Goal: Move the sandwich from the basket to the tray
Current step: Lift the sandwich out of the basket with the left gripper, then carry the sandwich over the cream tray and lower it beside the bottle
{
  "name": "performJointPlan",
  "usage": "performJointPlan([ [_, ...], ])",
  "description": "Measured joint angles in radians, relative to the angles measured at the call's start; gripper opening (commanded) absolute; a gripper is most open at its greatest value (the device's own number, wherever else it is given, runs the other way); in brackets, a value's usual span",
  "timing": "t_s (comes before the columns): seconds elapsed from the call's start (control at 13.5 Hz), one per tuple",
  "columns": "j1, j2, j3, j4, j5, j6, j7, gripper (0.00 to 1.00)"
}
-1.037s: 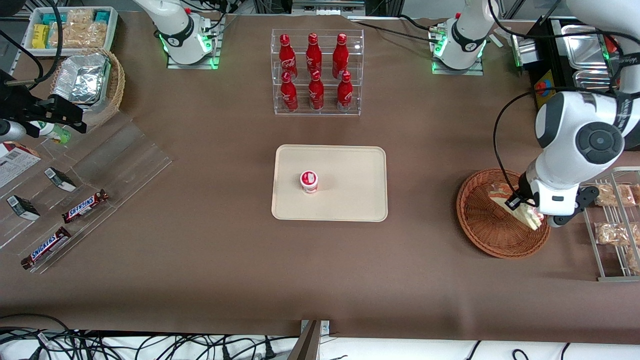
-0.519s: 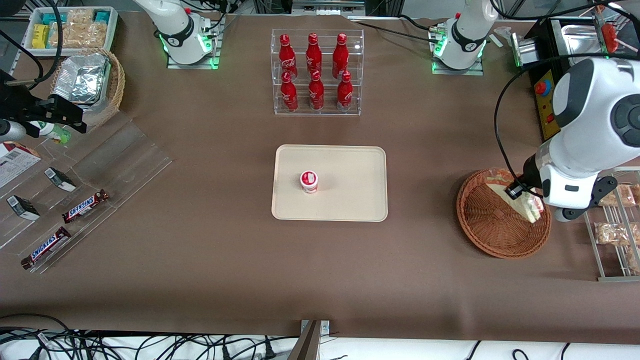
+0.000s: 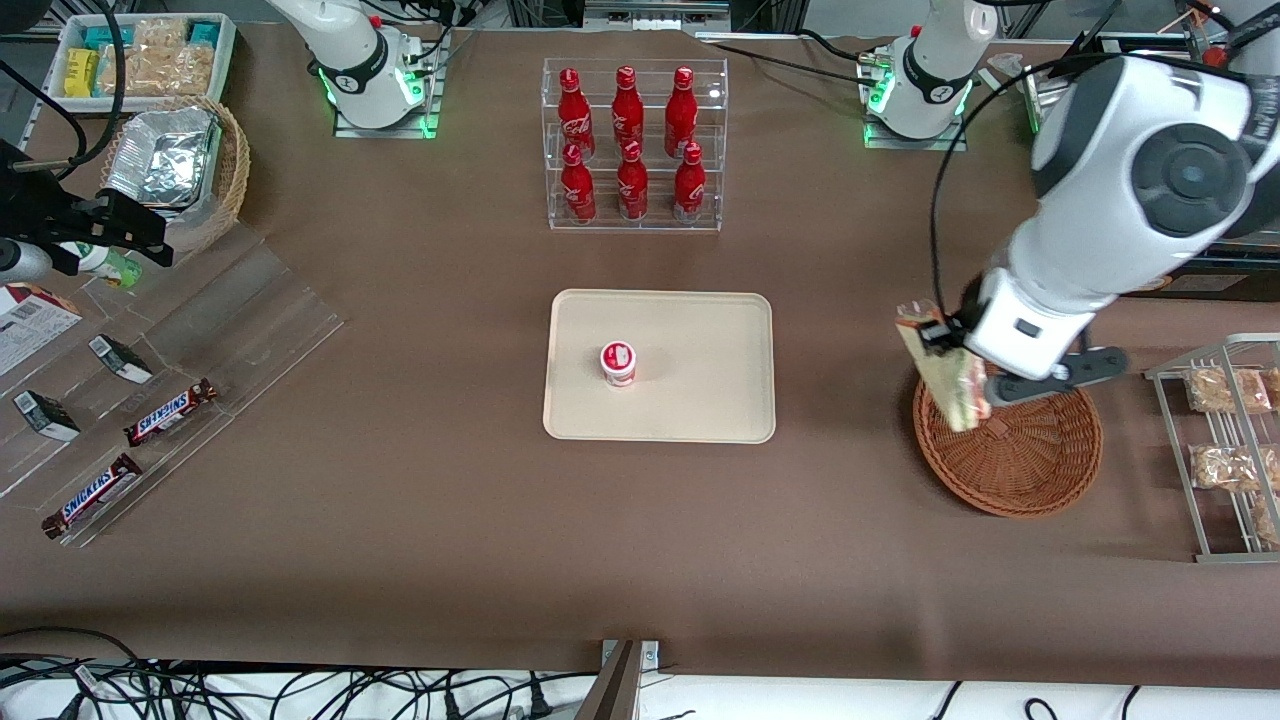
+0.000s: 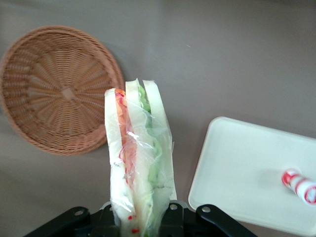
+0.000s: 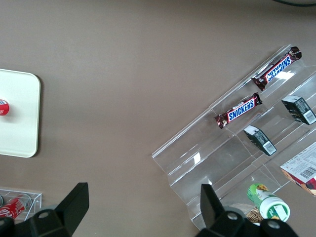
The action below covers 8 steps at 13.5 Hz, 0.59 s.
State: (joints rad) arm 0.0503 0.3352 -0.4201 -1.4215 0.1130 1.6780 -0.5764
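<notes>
On the brown table cover, the gripper (image 3: pixel 950 345) hangs above the basket (image 3: pixel 1030 470) rim on the side nearest the tray (image 3: pixel 700 330), jaws closed on the sandwich (image 3: pixel 945 375), which dangles clear of the basket. The wrapped wedge looks light, soft and slippery, so a gentle pinch across the bread faces near its thick end seems safest.

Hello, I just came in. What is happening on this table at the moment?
The left arm's gripper is shut on the wrapped sandwich and holds it in the air above the rim of the woven basket. The basket has nothing in it. The cream tray, nearer the table's middle, carries only a small red and white cup, so the sandwich is not yet placed.
</notes>
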Motion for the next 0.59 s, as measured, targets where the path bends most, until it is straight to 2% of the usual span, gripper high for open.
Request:
performJointPlan([
  [0.22,-0.006,0.02,-0.079,0.0,0.0,0.003,0.085,0.12],
  [0.44,-0.021,0.033,-0.124,-0.001,0.0,0.012,0.151,0.12],
  [0.59,-0.071,0.039,-0.131,-0.002,0.0,0.012,0.154,0.12],
])
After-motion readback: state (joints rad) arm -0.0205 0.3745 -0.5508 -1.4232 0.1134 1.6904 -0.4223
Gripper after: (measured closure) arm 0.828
